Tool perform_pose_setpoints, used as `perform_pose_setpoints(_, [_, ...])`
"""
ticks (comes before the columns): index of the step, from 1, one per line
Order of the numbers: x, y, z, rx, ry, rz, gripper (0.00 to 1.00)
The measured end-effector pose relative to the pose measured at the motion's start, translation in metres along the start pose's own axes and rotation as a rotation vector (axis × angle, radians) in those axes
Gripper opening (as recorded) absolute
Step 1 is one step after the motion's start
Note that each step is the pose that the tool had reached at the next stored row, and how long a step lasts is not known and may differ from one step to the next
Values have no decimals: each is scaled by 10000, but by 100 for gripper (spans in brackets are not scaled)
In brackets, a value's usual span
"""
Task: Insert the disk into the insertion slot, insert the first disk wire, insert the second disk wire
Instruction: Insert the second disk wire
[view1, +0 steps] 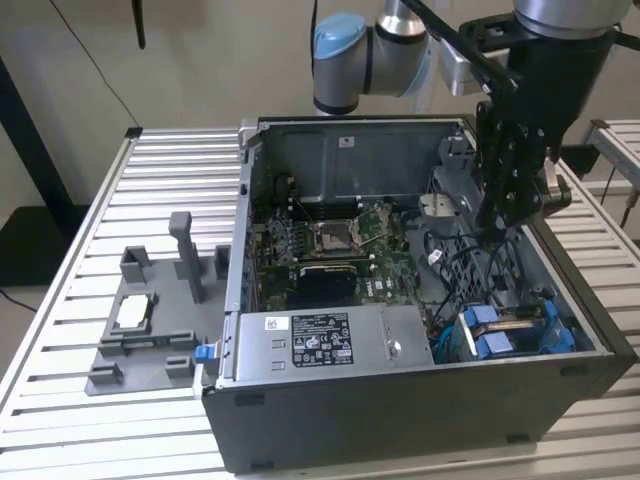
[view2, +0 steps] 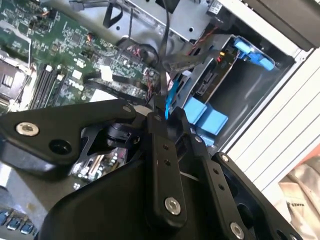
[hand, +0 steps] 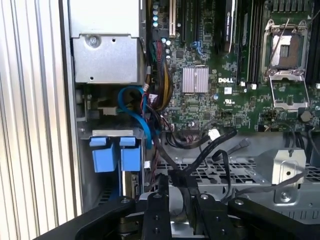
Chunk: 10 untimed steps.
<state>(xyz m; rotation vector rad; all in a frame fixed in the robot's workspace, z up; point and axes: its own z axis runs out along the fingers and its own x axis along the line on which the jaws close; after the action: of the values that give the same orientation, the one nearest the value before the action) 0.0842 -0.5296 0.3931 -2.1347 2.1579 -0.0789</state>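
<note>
Black tool (view2: 162, 120) pinching a thin black wire (view2: 163, 70) in the open dark grey computer case (view1: 400, 425).
The flat silver disk in its bright blue plastic frame (view1: 512, 328) sits inside the narrow grey metal slot (hand: 112, 133), near the tool.

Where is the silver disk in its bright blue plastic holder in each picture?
Exterior view: silver disk in blue carrier, low in the dark grey computer case, toward the exterior view's right.
Second wrist view: disk edge-on, blue tabs at its end.
First wrist view: blue tabs beside the slatted table.
Shared landmark: green motherboard.
</note>
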Motion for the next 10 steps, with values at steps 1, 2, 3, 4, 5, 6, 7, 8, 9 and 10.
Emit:
perform_pose_setpoints(1, [-3,23,-2,122,27,-9,27])
perform_pose_setpoints(2, [-9,47,-3,241,45,-15,27])
perform_pose_setpoints(3, [-14,70,-4,319,81,-22,27])
perform_pose_setpoints(4, [-20,90,-4,348,177,-35,27])
perform_pose_setpoints(5, [-26,108,-4,362,293,-53,27])
perform_pose_setpoints(6, [-34,127,-3,378,408,-71,27])
perform_pose_setpoints(7, [-47,145,0,395,495,-87,27])
perform_pose_setpoints(8, [-63,163,4,414,564,-101,27])
perform_pose_setpoints(9, [-86,183,13,438,605,-112,27])
perform_pose_setpoints(10, [-109,201,24,471,614,-118,27])
